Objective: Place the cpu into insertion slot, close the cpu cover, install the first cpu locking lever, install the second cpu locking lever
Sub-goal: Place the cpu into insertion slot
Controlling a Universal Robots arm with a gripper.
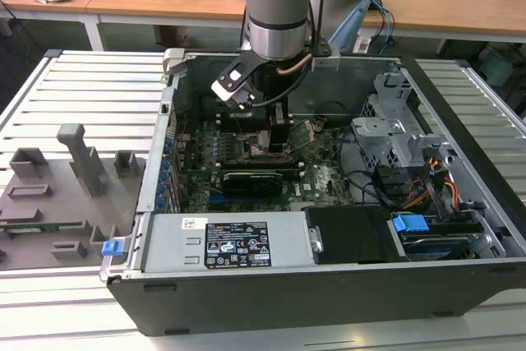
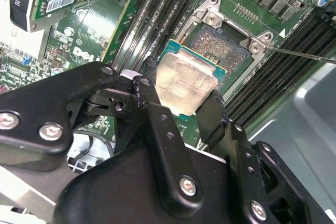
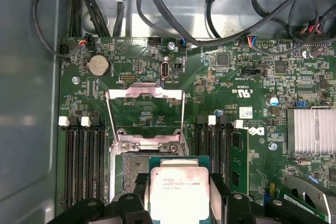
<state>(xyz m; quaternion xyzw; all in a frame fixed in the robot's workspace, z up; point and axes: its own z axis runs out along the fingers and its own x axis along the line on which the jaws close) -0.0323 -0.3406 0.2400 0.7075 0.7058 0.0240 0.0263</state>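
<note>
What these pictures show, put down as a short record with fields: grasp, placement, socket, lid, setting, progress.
grasp: the gripper is shut on the cpu, fingers on two opposite edges
placement: cpu metal top up, held beside the insertion slot, not seated in it
socket: insertion slot bare, contacts exposed
lid: cpu cover swung open, off the slot
setting: green motherboard inside an open computer case
progress: cpu picked up; no step of the task finished yet

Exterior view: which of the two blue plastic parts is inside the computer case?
The blue part at the exterior view's right; the other blue part lies outside the case.
</note>
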